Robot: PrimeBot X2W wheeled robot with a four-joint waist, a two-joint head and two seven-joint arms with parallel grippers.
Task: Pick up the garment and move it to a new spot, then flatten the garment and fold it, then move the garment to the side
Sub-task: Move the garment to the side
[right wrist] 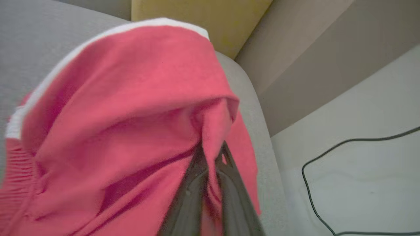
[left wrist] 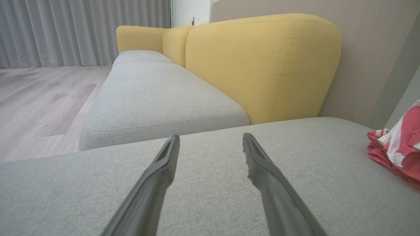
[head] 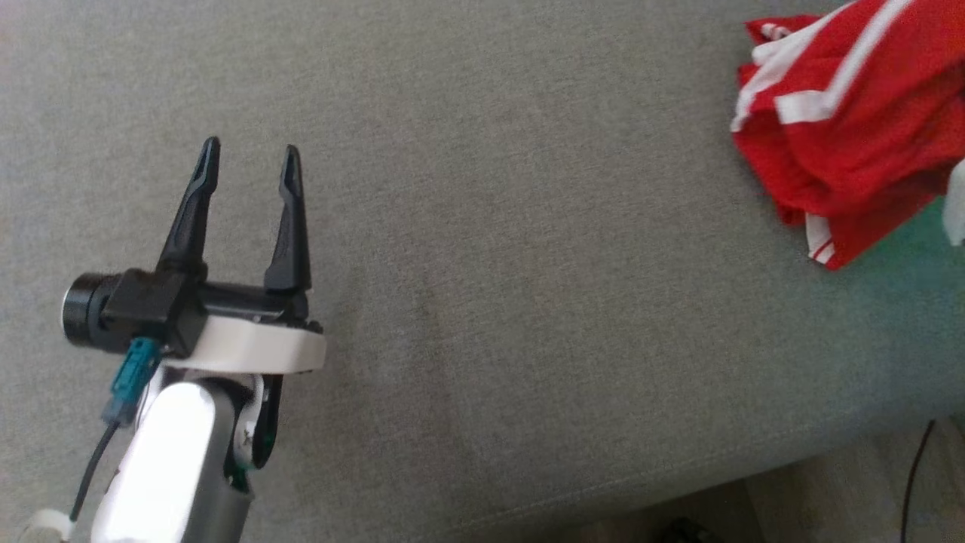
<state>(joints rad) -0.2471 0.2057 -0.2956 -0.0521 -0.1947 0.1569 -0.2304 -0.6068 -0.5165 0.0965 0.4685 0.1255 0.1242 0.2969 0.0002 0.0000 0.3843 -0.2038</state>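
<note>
The garment point(head: 852, 128) is red with white stripes and lies bunched at the far right of the grey sofa cushion point(head: 490, 264). In the right wrist view a fold of the garment point(right wrist: 131, 114) is pinched between my right gripper's point(right wrist: 211, 147) two dark fingers, and the cloth drapes over them. My left gripper point(head: 250, 154) hovers open over bare cushion at the left, far from the cloth, with nothing between its fingers. The left wrist view has the garment point(left wrist: 398, 144) at its right edge, and my left gripper point(left wrist: 211, 141) pointing along the cushion.
A yellow backrest point(left wrist: 262, 65) rises behind the grey seat, with another seat cushion point(left wrist: 157, 98) beyond. Wooden floor point(left wrist: 39, 98) and grey curtains lie to the left. The cushion's front edge point(head: 678, 467) runs along the bottom of the head view. A black cable point(right wrist: 328, 170) lies on the pale floor.
</note>
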